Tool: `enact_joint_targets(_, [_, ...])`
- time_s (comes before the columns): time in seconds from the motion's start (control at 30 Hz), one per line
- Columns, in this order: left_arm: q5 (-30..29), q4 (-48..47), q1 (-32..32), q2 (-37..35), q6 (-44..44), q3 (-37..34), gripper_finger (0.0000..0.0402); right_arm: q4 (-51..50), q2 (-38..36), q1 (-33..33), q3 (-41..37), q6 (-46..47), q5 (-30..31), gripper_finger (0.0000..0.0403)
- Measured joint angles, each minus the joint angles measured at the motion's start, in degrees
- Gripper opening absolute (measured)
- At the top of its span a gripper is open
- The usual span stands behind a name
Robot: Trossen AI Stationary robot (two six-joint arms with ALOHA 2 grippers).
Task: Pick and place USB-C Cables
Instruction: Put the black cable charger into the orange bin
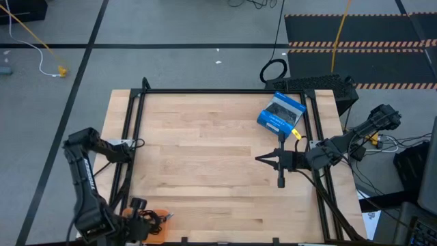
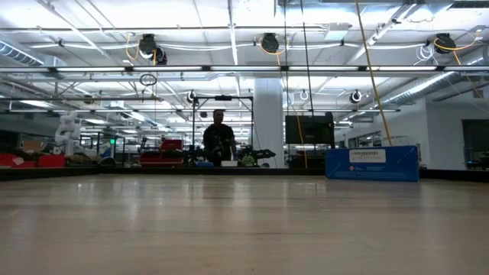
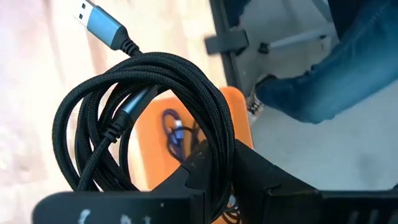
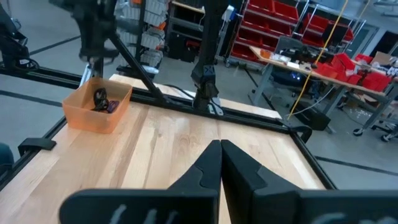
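Note:
A loose black braided USB-C cable bundle with blue-grey plugs fills the left wrist view, held by my left gripper over an orange bin at the table's near left corner. A purplish-blue cable lies inside the bin. The right wrist view shows the bin with dark cables in it. My right gripper is shut and hovers over the table's right half, touching nothing, near a blue packaged box. My left gripper pinches several strands of the black bundle's loop between its two fingers. The rest of the coil stands out ahead of the fingers above the orange bin. One plug end sticks out free beyond the coil.
A black metal frame borders the table. The blue box lies near the far right corner. A person's blue-trousered leg stands beside the near left corner. Another person is far off in the room. Bare wood spans the middle.

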Motion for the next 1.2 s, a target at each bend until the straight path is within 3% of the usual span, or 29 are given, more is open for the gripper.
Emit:
enact_joint_targets(0.17, [4.91,7.26,0.53,-0.02,0.63,-6.12,0.0047,0.50,-0.01,0.00,0.00,-0.13,0.00,0.0002])
enact_joint_targets(0.3, [5.62,12.86,1.26,-0.09,1.01,-10.96,0.0047,0.49,-0.02,0.00,0.00,-0.37,0.00,0.0002])
enact_joint_targets(0.63, [16.85,27.90,2.03,-0.09,-1.97,-24.36,0.0047,0.49,-0.02,0.00,-0.01,-0.22,0.00,0.0002])
enact_joint_targets(0.97, [21.76,32.88,1.97,-0.13,-9.01,-33.15,0.0047,0.49,-0.02,0.00,-0.01,-0.34,0.00,0.0002])
enact_joint_targets(1.2, [22.25,33.07,2.67,-0.15,-14.06,-34.04,0.0048,0.48,-0.02,0.00,0.01,-0.35,0.00,0.0002])
